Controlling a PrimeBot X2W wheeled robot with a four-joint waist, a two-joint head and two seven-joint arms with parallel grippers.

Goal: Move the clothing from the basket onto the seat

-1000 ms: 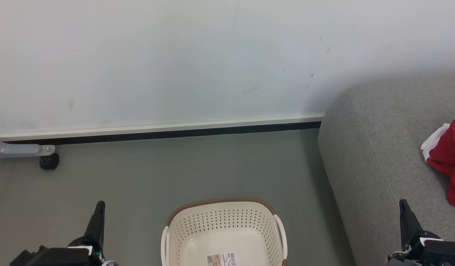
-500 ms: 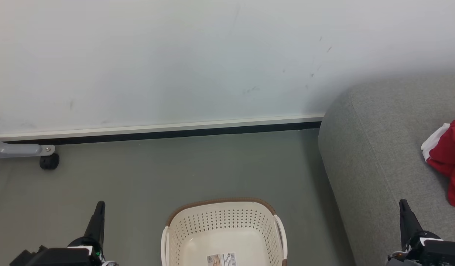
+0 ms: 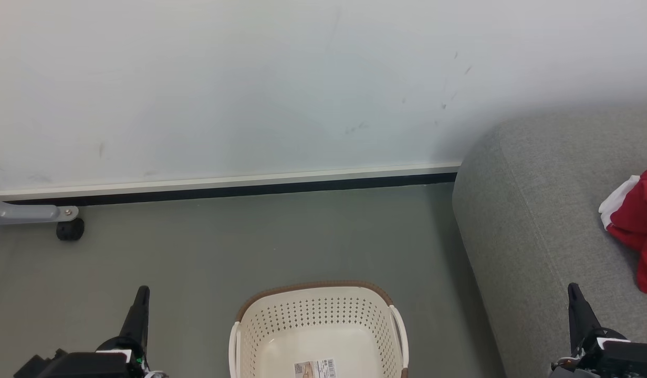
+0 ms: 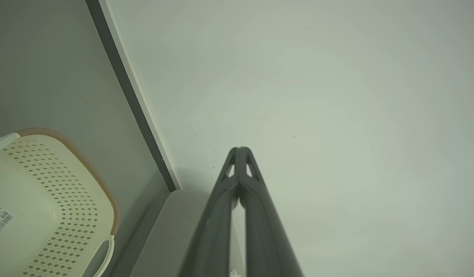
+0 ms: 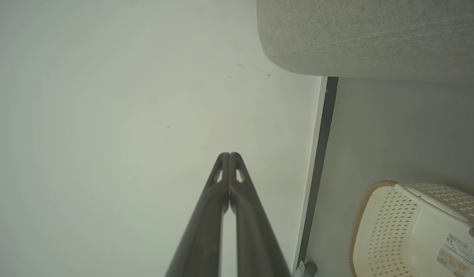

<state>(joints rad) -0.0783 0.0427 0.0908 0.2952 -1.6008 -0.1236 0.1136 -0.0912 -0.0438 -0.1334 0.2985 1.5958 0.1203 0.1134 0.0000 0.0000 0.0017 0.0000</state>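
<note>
1. the basket (image 3: 313, 315) stands on the grey-green floor (image 3: 250, 241) at the bottom middle of the head view, with its brown rim toward the wall (image 3: 250, 79). its inside shows bare cream plastic and a barcode sticker (image 3: 315, 368) on the bottom.
2. the seat (image 3: 539, 220) takes up the right side of that view, its rounded corner close to the wall. a strip of floor lies between it and the basket.
3. the clothing (image 3: 636, 226) lies on top of the seat at the right edge of the head view. it is a bright red heap with a white patch on its left side, partly cut off by the picture's edge.
4. the left fingers (image 3: 142, 292) rise at the lower left against the floor, left of the basket and apart from it. the left wrist view shows them pressed together tip to tip, empty.
5. the right fingers (image 3: 572, 290) rise at the lower right against the seat's grey fabric, near the clothing but not touching it. the right wrist view shows them pressed together, empty.
6. a dark baseboard (image 3: 223, 190) runs along the foot of the wall, and a grey leg with a black caster (image 3: 70, 230) sits at the far left.
</note>
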